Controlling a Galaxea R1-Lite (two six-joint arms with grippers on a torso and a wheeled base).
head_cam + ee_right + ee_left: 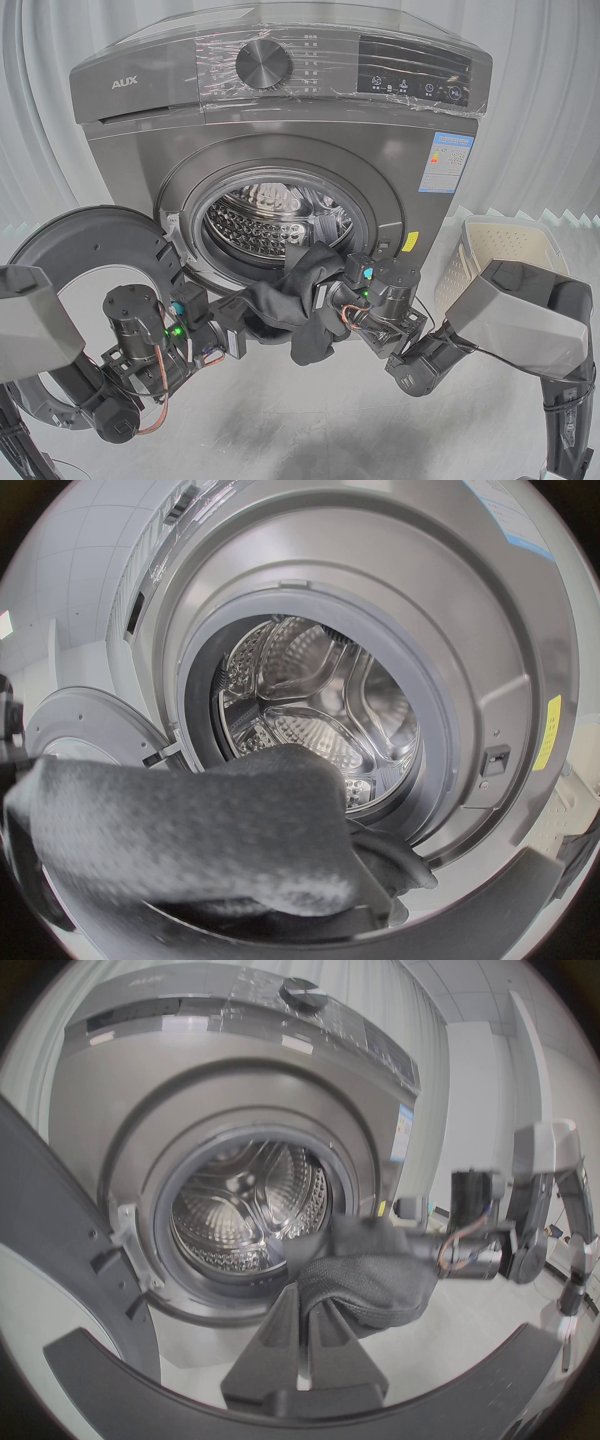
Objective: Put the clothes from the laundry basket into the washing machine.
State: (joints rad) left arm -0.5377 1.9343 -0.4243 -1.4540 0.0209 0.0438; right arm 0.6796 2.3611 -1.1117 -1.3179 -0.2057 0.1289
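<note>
The upper links are pale grey angular shells (519,315); the joints (129,315) are black cylinders. Braided orange cables (160,381) loop by green lights (177,330). The left gripper (305,1302) has dark grey wedge-shaped fingers (275,1341).

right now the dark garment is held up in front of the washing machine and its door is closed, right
No, the door is swung open, as the head view shows. The dark garment is held up in front of the washing machine.

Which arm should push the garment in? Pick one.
Probably right: the right gripper is nearer the drum opening, with the black garment reaching its rim; the left gripper holds the other end farther out.
</note>
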